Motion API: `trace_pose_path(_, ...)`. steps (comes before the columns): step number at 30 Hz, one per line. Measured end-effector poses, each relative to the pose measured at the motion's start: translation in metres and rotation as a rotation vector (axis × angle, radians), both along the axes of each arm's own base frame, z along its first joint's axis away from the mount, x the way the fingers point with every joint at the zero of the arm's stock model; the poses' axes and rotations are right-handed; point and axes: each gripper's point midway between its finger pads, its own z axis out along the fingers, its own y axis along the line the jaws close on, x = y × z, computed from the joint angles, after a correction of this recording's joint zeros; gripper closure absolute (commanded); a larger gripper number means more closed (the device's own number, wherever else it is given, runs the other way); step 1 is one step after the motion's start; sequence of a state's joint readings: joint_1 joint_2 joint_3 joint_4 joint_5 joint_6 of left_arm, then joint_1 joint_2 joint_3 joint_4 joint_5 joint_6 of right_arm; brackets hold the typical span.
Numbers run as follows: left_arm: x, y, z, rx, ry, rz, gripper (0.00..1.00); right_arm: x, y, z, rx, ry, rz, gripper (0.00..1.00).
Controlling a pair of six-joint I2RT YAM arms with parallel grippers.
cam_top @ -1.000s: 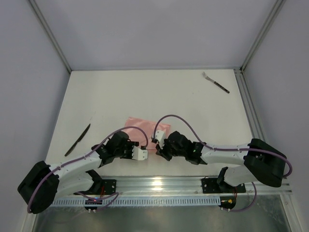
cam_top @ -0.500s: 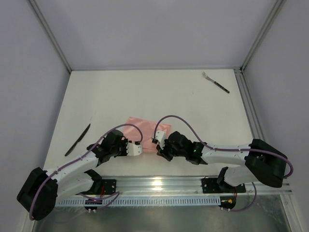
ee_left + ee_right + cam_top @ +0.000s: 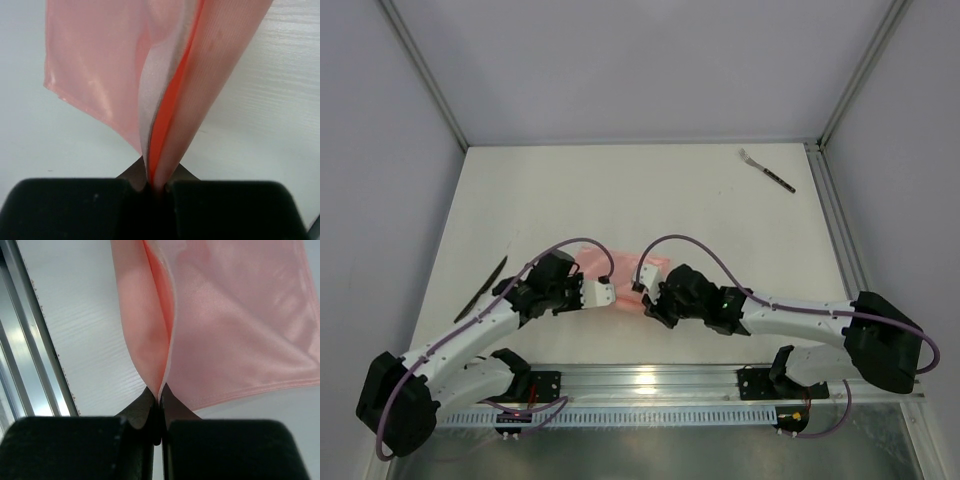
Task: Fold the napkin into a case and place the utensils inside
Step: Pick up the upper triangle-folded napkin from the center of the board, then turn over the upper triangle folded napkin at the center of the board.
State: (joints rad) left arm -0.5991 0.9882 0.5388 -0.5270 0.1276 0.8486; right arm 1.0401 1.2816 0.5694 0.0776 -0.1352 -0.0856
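Note:
The salmon-pink napkin (image 3: 625,268) lies near the table's front middle, mostly hidden between the two wrists. My left gripper (image 3: 610,293) is shut on its near left corner; in the left wrist view the cloth (image 3: 165,95) rises doubled from between the pads (image 3: 157,187). My right gripper (image 3: 642,296) is shut on the near right corner; the cloth (image 3: 225,325) hangs from its pads (image 3: 160,405). The fork (image 3: 766,170), with silvery prongs and a dark handle, lies at the far right of the table, well away from both grippers.
A dark slim knife-like utensil (image 3: 480,290) lies at the table's left side, beside the left arm. A metal rail (image 3: 720,380) runs along the near edge. Frame posts (image 3: 840,230) and walls bound the table at left, right and back.
The left gripper has shut and moved slightly, and the napkin's near edge is now held raised between both grippers. Less of the napkin shows in the top view. The fork has not moved.

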Motion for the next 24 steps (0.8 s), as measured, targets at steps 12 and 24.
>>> trace_pose_path(12, -0.019, 0.019, 0.080, 0.090, 0.089, -0.018, 1.00, 0.000, 0.031, 0.111, 0.046, -0.041, 0.088, 0.96)
trace_pose_path(24, -0.038, 0.052, 0.126, 0.167, 0.063, 0.005, 1.00, -0.057, 0.052, 0.152, 0.110, 0.015, 0.189, 0.96)
